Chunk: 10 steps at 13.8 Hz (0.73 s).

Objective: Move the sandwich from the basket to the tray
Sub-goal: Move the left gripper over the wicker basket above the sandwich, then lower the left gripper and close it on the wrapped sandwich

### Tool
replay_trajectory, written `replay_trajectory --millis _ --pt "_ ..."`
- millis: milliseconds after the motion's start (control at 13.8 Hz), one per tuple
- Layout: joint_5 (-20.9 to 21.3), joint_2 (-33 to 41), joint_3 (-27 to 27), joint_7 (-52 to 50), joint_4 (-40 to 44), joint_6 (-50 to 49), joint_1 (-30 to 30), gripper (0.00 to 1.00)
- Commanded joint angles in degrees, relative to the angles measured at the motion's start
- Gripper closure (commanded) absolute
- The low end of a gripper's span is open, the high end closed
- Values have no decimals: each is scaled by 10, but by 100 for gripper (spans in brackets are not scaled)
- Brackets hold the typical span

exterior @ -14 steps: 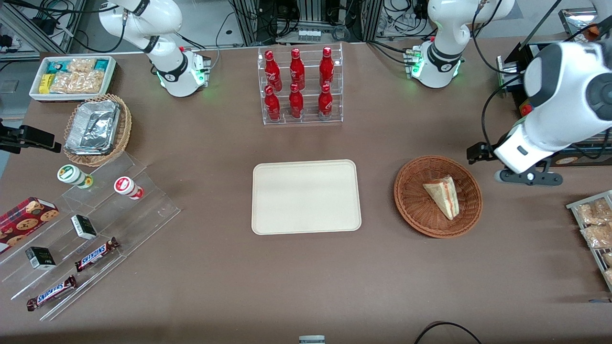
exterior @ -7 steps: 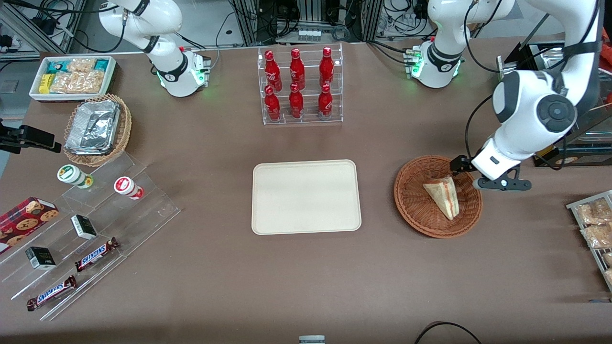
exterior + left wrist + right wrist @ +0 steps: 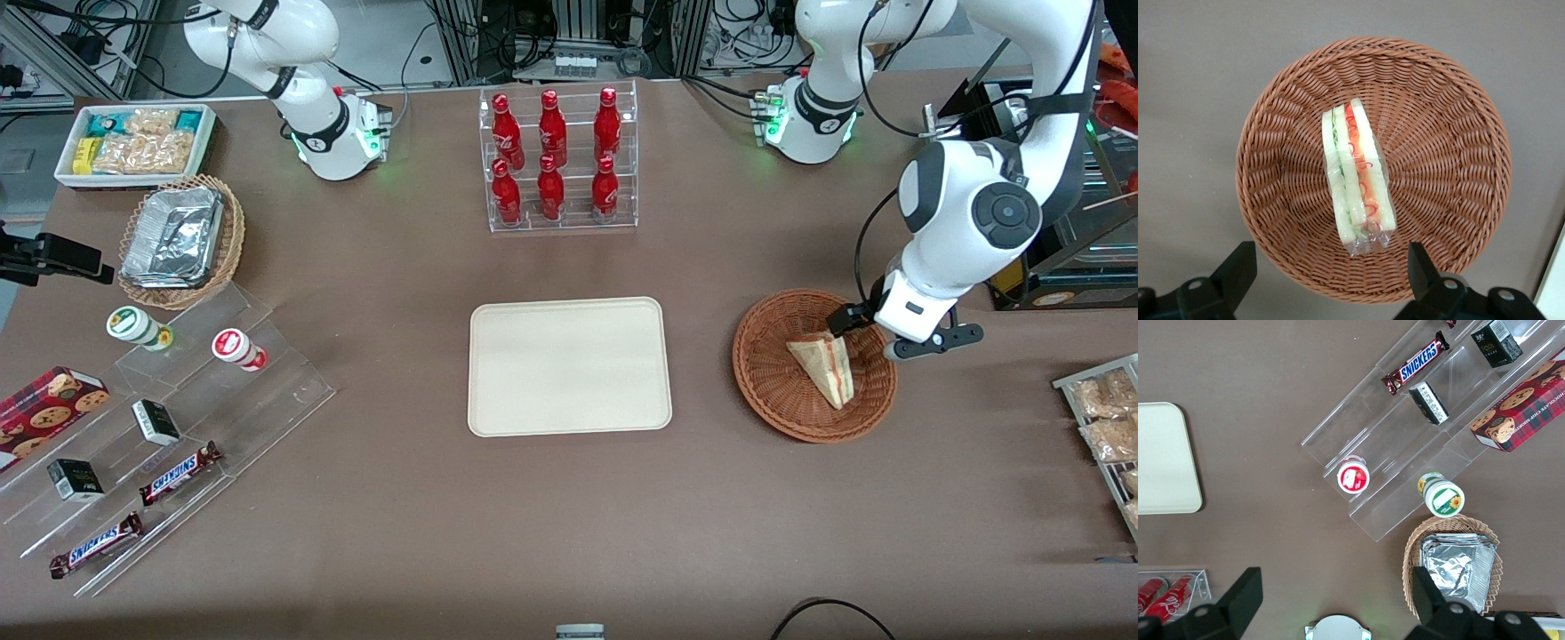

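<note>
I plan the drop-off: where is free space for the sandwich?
The tray is bare all over. Open tabletop lies between it and the basket. The basket is mostly empty: the sandwich lies in its middle, with the open pincer above.

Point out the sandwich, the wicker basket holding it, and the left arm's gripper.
sandwich (image 3: 1357,180): left wrist view, on its layered cut edge.
basket (image 3: 769,369): front view, on its bare woven wall.
gripper (image 3: 1328,270): left wrist view, midway between its open fingertips, above the basket.
</note>
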<state>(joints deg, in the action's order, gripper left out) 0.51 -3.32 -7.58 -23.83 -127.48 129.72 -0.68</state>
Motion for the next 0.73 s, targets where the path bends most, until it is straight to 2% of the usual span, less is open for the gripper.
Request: replay_trajectory --millis 0,145,363,653 --pt "2 -17 -1 -133 -7 40 1 0" --pt "2 -33 -2 -181 -7 51 6 0" --pt "3 -53 -2 -305 -6 85 18 0" --pt "5 -65 -2 -308 -5 86 24 0"
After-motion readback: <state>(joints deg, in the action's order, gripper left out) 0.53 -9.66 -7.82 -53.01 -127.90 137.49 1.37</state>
